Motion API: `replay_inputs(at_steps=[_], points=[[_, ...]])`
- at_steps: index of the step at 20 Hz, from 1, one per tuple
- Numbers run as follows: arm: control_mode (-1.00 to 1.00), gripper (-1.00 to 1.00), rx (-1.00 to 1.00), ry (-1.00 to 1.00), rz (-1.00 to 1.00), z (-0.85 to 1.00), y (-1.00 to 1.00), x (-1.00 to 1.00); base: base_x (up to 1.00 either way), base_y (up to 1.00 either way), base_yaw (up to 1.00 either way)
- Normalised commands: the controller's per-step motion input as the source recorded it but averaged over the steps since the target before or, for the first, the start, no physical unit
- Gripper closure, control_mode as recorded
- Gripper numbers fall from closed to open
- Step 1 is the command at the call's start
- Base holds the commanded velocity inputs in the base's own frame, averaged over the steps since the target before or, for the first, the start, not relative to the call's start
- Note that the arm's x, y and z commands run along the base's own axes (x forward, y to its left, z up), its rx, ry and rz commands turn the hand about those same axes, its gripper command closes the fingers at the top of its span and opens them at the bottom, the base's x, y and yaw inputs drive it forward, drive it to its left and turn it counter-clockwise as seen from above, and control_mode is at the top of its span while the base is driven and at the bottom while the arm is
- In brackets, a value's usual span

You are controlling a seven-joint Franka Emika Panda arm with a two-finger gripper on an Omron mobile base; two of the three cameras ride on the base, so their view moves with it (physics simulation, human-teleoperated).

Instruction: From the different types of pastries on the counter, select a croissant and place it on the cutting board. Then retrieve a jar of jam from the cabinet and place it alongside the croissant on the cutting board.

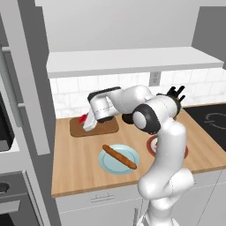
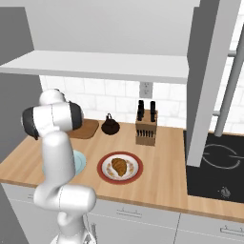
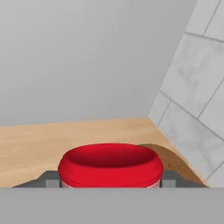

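White tiled backsplash (image 2: 95,100) runs across the middle of the right base view, with a wall outlet (image 2: 146,89) at its centre; a long white shelf (image 1: 132,59) hangs above; a black cooktop (image 2: 217,167) sits at right; white drawer fronts (image 1: 101,198) line the bottom.

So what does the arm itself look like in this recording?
The arm is a chain of rounded, glossy white segments with dark grey to black rings and caps at the joints. No cables show. The claw sits on a white hand block, and in the hand view its fingertips look small and dark grey.
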Motion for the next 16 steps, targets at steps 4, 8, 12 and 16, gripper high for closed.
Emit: replay_inputs(at_steps=[4,8,12,16], points=[[-1.0,1.0,0.0,0.01,0.0,-0.11,0.37,0.18,0.0,0.0,0.0],[-1.0,1.0,0.0,0.01,0.0,-0.29,0.07,0.06,0.0,0.0,0.0],[-1.0,1.0,0.0,0.0,0.0,-0.14,0.0,0.32,0.0,0.0,0.0],[-1.0,1.0,0.0,0.0,0.0,-0.19,0.0,0.2,0.0,0.0,0.0]])
